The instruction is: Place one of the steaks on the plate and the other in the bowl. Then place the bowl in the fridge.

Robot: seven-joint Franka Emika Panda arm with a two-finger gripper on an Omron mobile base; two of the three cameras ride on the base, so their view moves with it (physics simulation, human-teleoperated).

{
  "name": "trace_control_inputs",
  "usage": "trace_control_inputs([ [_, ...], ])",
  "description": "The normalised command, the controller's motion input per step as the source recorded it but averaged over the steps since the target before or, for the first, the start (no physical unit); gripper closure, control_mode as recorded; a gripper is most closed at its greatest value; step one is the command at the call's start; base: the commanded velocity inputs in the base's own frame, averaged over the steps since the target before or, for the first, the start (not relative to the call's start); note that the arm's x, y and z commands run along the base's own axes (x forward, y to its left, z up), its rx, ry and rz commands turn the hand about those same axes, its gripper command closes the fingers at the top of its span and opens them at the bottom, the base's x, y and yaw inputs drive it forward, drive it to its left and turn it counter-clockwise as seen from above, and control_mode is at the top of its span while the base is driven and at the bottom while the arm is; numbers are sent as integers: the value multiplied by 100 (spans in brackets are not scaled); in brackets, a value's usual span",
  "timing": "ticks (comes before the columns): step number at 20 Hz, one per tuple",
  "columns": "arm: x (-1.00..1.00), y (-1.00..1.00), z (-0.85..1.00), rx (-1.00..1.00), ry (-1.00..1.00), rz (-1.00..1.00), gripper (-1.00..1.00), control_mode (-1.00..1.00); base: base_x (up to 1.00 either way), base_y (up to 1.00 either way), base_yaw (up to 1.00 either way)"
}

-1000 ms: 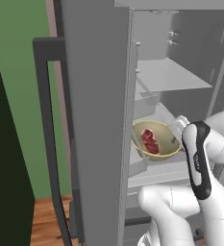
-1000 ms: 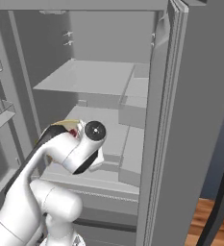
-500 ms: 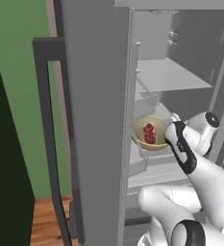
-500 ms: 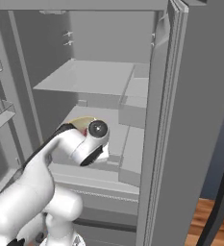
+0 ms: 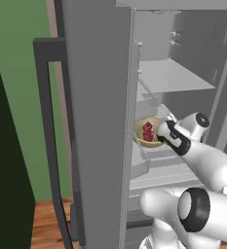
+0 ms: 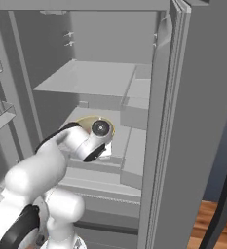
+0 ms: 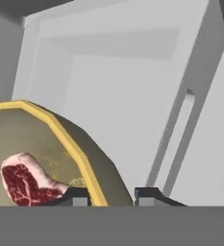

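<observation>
One bowl (image 5: 149, 132) — one steak (image 5: 148, 130) inside — gripper (image 7: 111, 194) clamped on its rim, inside fridge (image 5: 100, 73).

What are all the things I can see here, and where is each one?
fridge: one, grey steel, doors open, dark bar handle on the left door.
fridge shelves: several, pale grey, inside the open fridge.
bowl: one, tan-yellow, inside the fridge at its lower shelf, held by its rim.
steak: one, deep red with whitish edge, lying in the bowl.
wall: green, left of the fridge.
floor: brown wood, beside the fridge.
gripper: one, dark fingertips astride the bowl's rim.
arm: one, white, reaching into the fridge.
</observation>
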Motion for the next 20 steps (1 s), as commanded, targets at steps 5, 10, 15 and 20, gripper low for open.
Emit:
trace_control_inputs([
  [5, 70, -4, -4, 0, 6, -5, 100, -100, 0, 0, 0],
  [10, 70, -4, -24, 0, 0, -7, 100, -100, 0, 0, 0],
  [15, 46, -4, -40, 0, 0, -4, 100, -100, 0, 0, 0],
  [20, 38, -1, -29, 0, 0, -2, 100, -100, 0, 0, 0],
])
